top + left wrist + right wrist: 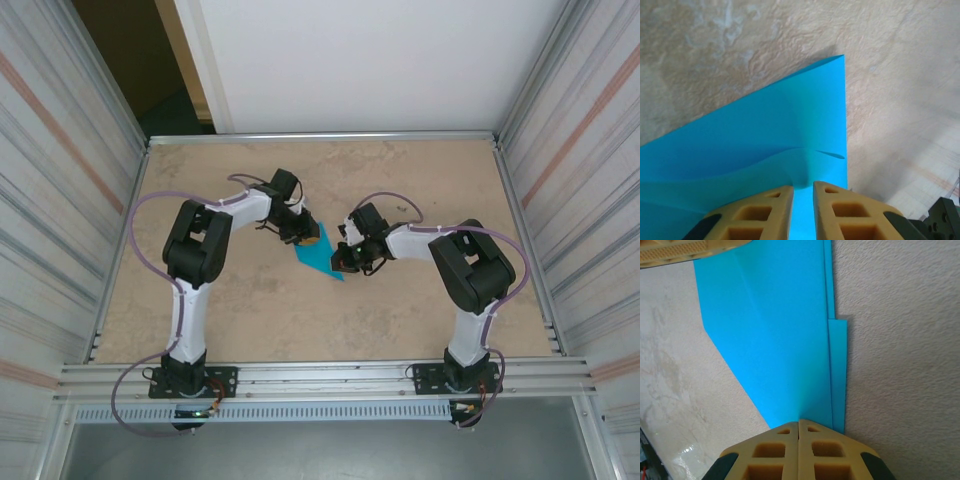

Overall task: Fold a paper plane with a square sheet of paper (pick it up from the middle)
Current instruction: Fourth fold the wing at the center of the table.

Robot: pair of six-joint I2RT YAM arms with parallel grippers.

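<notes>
Mid-fold, I reckon, creasing; my right gripper (799, 422) is pressed shut, tips on the doubled edge of the square sheet of paper (770, 340) stretching ahead; my left gripper (803, 186), a slit apart, sits just behind a bulge; next, probably flatten that.

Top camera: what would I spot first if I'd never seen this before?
The bright blue paper, creased into a pointed shape, lies in the middle of the tan table. The left gripper sits at its far edge, jaws slightly apart. The right gripper is shut on its right side.
</notes>
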